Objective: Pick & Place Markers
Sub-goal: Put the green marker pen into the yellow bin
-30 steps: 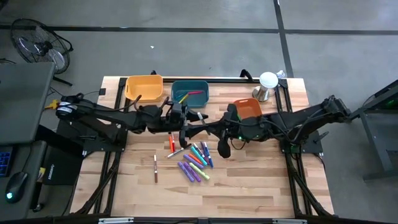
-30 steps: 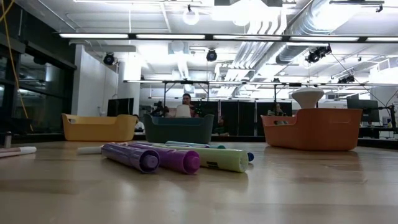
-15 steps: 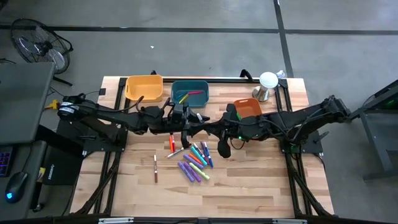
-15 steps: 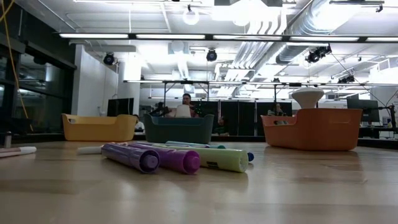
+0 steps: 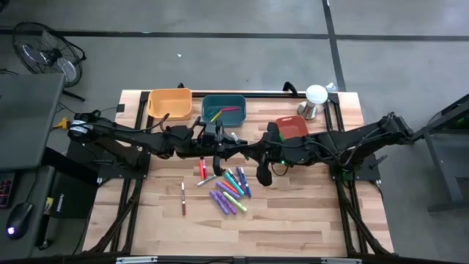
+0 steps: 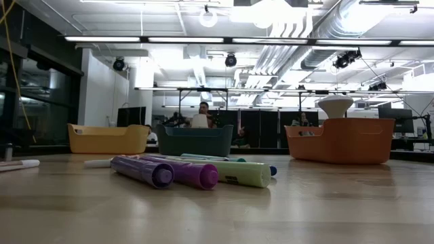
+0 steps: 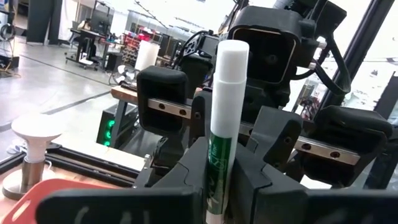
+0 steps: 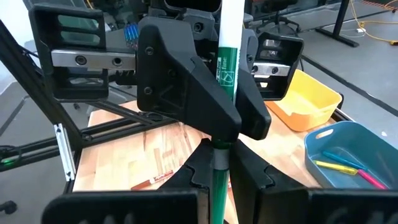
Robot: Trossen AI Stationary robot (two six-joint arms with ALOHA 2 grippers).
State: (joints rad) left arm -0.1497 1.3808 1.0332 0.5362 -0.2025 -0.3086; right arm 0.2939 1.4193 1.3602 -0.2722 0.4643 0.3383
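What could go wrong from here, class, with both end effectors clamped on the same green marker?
Both the left end effector and right end effector grip the green marker, so pulling apart could snap or fling it. If it drops, it may scatter the loose markers lying below rather than reach the teal bin.

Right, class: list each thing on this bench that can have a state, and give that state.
Left tool: shut on the green marker.
Right tool: shut on the green marker.
Green marker: capped, held by both tools.
Teal bin: holds a few markers.
Loose markers: lying on the table.
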